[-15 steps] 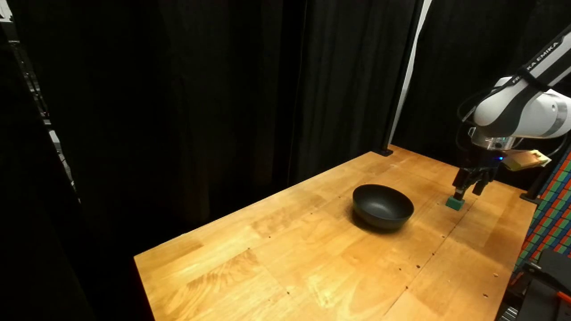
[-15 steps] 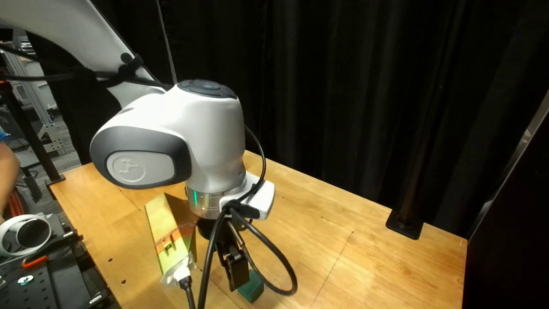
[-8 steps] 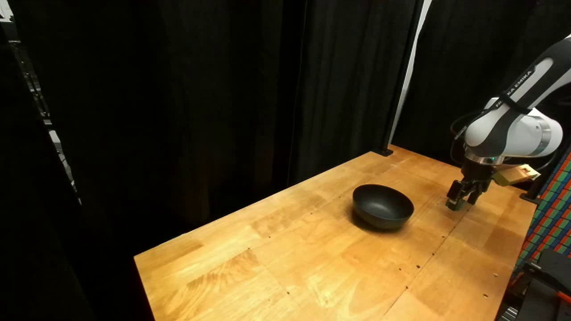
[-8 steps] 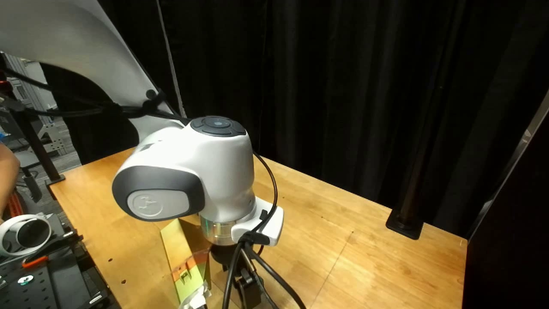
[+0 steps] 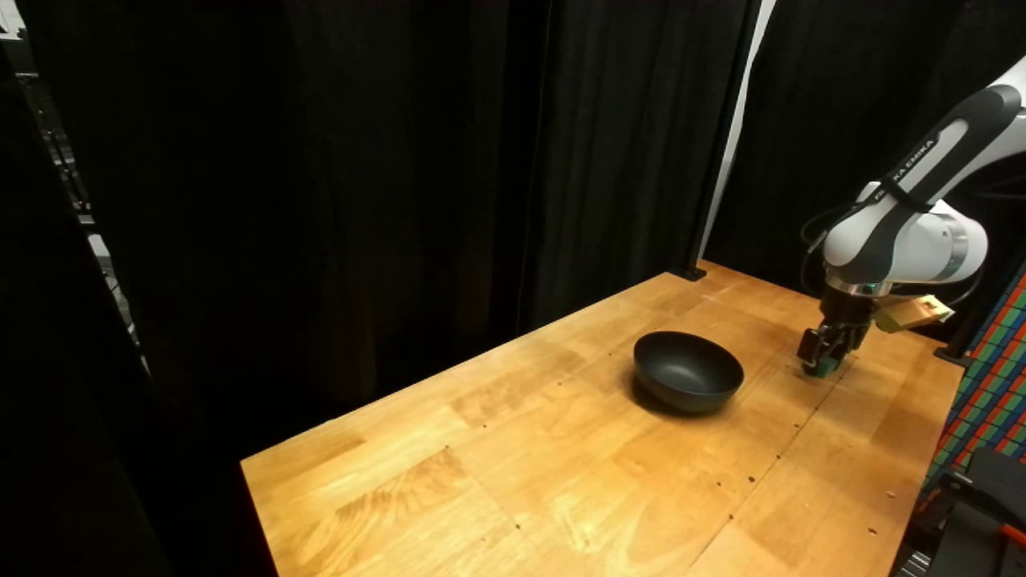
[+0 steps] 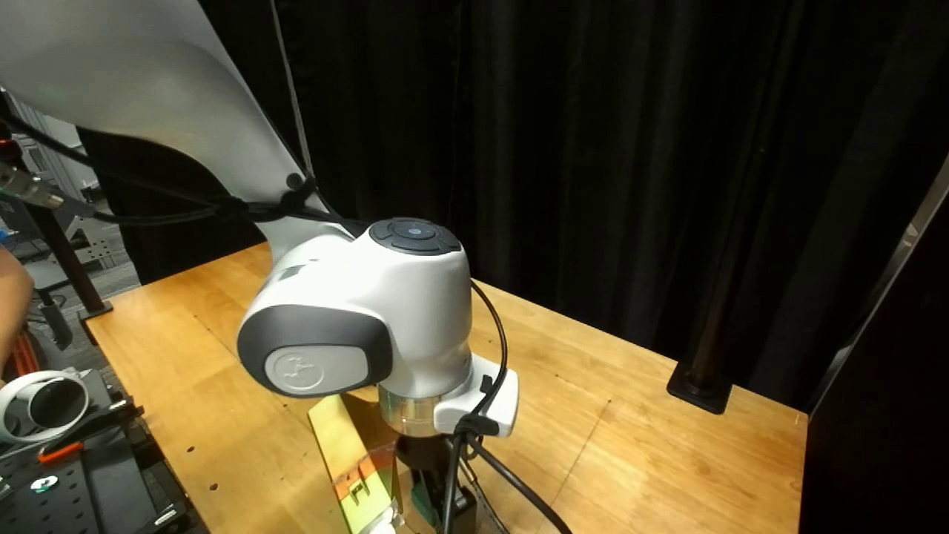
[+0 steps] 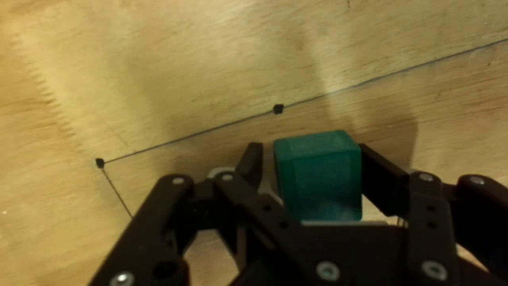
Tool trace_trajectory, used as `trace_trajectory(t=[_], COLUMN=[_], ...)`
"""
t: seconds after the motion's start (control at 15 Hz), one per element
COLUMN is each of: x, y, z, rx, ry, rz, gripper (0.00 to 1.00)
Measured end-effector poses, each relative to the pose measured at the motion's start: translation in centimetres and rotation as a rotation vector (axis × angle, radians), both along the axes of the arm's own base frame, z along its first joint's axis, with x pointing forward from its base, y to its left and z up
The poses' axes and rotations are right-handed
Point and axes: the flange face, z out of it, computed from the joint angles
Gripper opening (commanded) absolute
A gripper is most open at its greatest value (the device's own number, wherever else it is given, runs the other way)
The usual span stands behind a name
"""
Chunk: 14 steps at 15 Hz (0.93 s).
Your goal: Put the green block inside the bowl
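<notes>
Black curtains (image 5: 401, 200) are hanging in folds beyond the wooden table (image 5: 561, 449) with its patchwork grain. In an exterior view I am seeing the bowl (image 5: 688, 367), round, matte and black, its dull inside showing. Right of it, the smooth, cube-like green block (image 7: 319, 182) is resting on the table, flat sides roughly facing the fingers (image 7: 383, 180); I cannot tell a long axis. My gripper (image 7: 308, 153) is straddling it unclenched, a gap showing beside the left finger in the wrist view.

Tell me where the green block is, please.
In the wrist view, the green block sits right of centre between the jaws, and right of the bowl in an exterior view.
</notes>
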Motion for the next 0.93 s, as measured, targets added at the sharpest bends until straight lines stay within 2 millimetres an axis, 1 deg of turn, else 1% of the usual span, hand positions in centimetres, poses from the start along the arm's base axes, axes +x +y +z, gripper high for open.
trace_trajectory(t=[0.07, 0.13, 0.27, 0.4, 0.53, 0.6, 0.67, 0.8, 0.87, 0.93], x=[0.1, 0.3, 0.5, 1.2, 2.8, 3.7, 4.5, 5.8, 6.4, 6.8], y=[-0.1, -0.2, 0.2, 1.5, 3.7, 5.3, 7.1, 11.4, 13.6, 15.6], z=[0.2, 0.7, 1.8, 3.6, 6.5, 8.2, 9.8, 12.5, 13.6, 14.4], rx=[0.008, 0.017, 0.048, 0.077, 0.107, 0.133, 0.165, 0.231, 0.257, 0.275], ry=[0.009, 0.017, 0.044, 0.052, 0.025, 0.006, -0.009, -0.030, -0.038, -0.047], rz=[0.000, -0.001, 0.003, 0.023, 0.043, 0.047, 0.052, 0.076, 0.094, 0.113], gripper=[0.21, 0.19, 0.18, 0.18, 0.18, 0.18, 0.18, 0.18, 0.68, 0.69])
